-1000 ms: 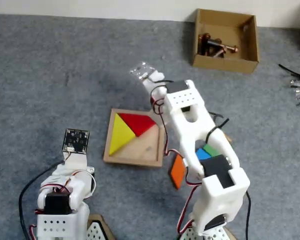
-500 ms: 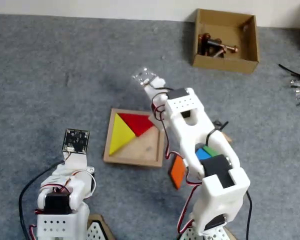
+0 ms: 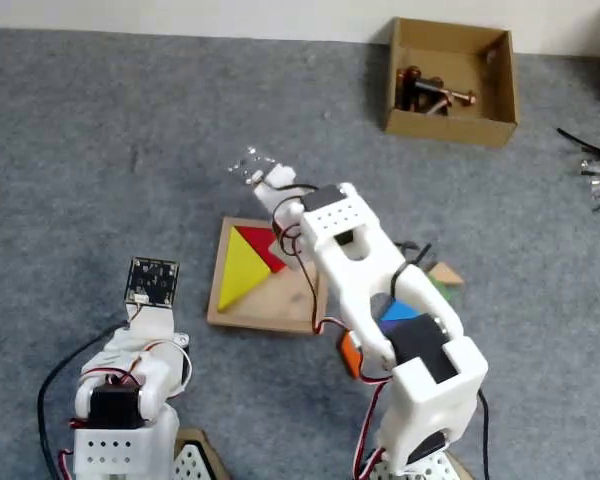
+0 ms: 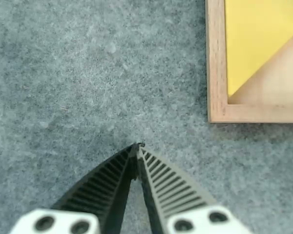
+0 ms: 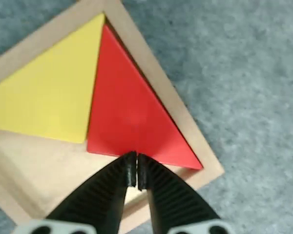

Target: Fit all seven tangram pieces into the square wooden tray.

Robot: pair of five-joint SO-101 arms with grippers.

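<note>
Two tangram pieces, a yellow triangle (image 3: 242,272) and a red triangle (image 3: 258,243), lay edge to edge in the square wooden tray (image 3: 270,322), seen from the high camera. They filled its left and far parts, and the rest showed bare wood. The tray sat near the middle of the grey bench (image 3: 130,150). The right arm (image 3: 380,270) stretched from the near edge across the tray's right side, covering part of the red triangle. Beside that arm, outside the tray and toward the right edge, an orange piece (image 3: 352,350), a blue piece (image 3: 398,312) and a green piece (image 3: 440,290) lay on the bench, each partly hidden. The left arm (image 3: 130,385) sat folded by the near left corner, well apart from the loose pieces. A cardboard box (image 3: 450,125) holding copper-coloured metal parts stood at the far edge toward the right corner.

From the left wrist camera, the left hand (image 4: 138,148) was closed and empty, its ribbed fingers meeting at the tips above bare bench, near a corner of the tray. The yellow triangle lay against the rim there.

From the right wrist camera, the right hand (image 5: 135,161) was closed and empty, its tips almost together over the tray, where the red triangle met bare wood. Whether they touched the piece could not be told. The red triangle's long side ran along the rim.
</note>
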